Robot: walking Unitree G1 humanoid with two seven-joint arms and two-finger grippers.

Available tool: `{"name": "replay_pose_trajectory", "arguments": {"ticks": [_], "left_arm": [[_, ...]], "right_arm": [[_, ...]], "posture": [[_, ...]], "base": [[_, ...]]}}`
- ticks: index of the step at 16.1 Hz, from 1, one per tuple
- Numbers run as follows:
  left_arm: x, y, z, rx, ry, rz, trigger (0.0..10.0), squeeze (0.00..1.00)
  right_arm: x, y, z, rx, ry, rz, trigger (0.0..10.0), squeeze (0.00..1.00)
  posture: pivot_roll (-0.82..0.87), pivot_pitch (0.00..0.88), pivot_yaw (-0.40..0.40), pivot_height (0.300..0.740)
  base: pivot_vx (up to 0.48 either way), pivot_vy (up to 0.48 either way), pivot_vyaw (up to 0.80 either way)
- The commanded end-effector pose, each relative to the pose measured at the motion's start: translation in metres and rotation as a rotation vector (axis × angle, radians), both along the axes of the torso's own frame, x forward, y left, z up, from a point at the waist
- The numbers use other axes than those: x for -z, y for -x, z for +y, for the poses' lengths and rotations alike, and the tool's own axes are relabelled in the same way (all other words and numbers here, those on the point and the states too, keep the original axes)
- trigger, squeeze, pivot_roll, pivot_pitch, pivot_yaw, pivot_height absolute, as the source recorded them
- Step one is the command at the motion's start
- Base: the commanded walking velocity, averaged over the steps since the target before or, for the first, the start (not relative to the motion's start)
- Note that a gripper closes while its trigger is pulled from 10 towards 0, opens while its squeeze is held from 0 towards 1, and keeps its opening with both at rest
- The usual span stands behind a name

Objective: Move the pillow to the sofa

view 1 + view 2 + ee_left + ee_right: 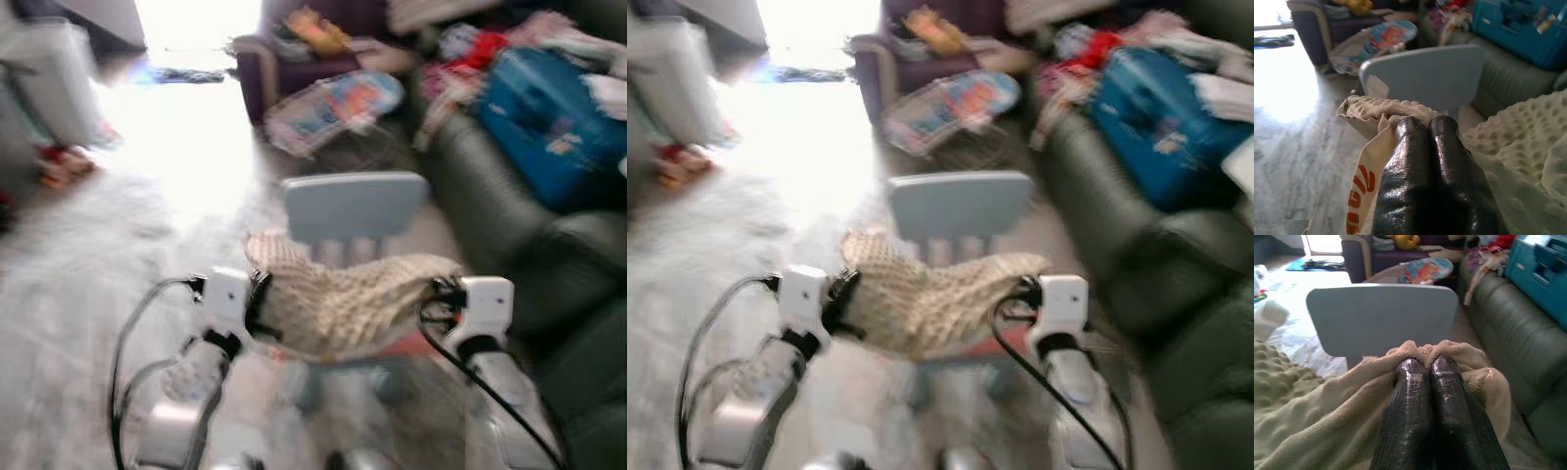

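Left gripper (1432, 129) and right gripper (1430, 369) each clench a pillow (343, 294) edge over the chair (355, 206); swing level toward the sofa (490, 215) at 2 o'clock

Chair (355, 208) on pale floor (88, 294)

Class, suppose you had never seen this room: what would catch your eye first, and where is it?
The cream knobbly pillow, stretched between the left gripper and right gripper, each shut on one end. Just behind it stands a small pale blue chair, and a dark green sofa on the right carries a bright blue case.
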State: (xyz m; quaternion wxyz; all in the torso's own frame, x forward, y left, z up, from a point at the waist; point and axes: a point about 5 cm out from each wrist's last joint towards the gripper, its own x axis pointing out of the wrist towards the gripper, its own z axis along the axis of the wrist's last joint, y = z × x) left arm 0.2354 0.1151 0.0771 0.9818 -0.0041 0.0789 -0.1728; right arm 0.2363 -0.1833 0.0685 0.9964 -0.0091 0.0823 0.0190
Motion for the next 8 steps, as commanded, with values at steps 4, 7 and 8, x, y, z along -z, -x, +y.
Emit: {"name": "replay_pose_trajectory", "arguments": {"ticks": [4,7,8], "left_arm": [[-0.0008,-0.0022,-0.0015,0.005,0.001,-0.005,10.0,0.00],[-0.0009,-0.0019,-0.0020,0.010,0.004,-0.003,10.0,0.00],[-0.0008,-0.0015,-0.0024,0.011,0.005,-0.002,10.0,0.00]], "right_arm": [[-0.0052,-0.0026,0.0026,-0.013,0.005,-0.022,10.0,0.00],[-0.0047,-0.0016,0.0012,-0.014,0.016,-0.017,10.0,0.00],[-0.0046,-0.0012,0.0016,-0.017,0.016,-0.016,10.0,0.00]], "posture": [[-0.05,0.000,-0.005,0.740],[-0.05,0.000,-0.006,0.740],[-0.05,0.000,-0.006,0.740]], "base": [[0.000,0.000,-0.80],[0.000,0.000,-0.80],[0.000,0.000,-0.80]]}}
